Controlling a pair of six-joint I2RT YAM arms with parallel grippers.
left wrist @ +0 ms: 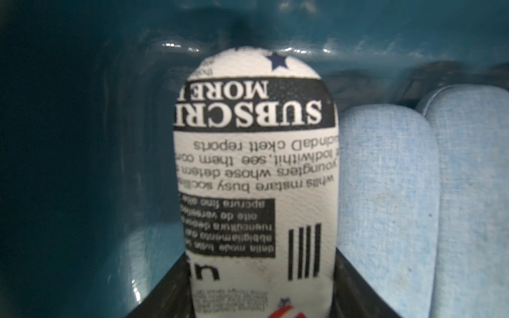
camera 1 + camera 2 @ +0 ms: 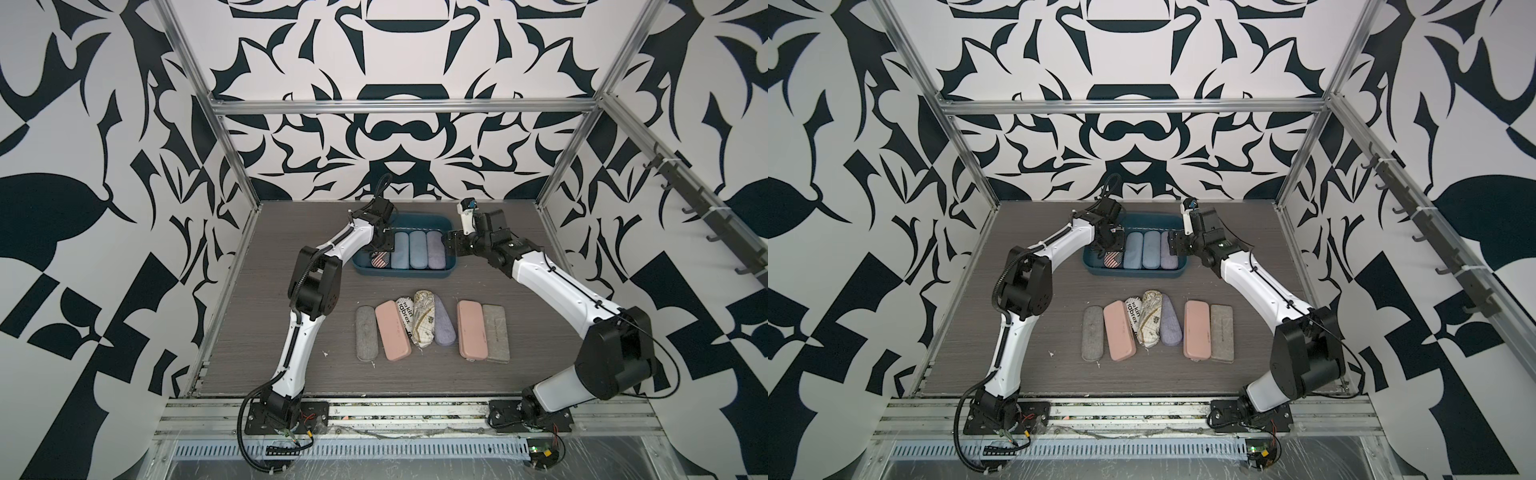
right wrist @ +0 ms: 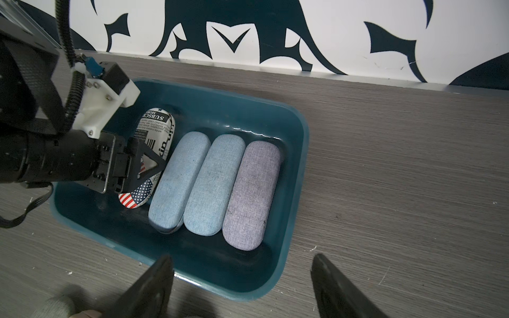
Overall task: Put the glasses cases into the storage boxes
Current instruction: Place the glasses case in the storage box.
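The left gripper (image 3: pixel 146 165) is clasping the flag newspaper-print case (image 1: pixel 256 176) inside the teal tray (image 3: pixel 287 192), touching a light blue case (image 3: pixel 179 176). The right gripper (image 3: pixel 241 261) is hovering beside the tray, jaws spread wide. Only the top views are showing the whole row of loose cases (image 2: pixel 444 328) on the table (image 2: pixel 415 374).

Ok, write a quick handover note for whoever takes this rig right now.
Left gripper: closed on the flag-print case, low in the teal tray.
Right gripper: open, empty, by the tray's edge.
Done: two light blue cases and one lavender case lie in the tray.
To do: release the flag-print case, then load seven from the table: grey felt cases, pink cases, newsprint case, map-print case, second lavender case.
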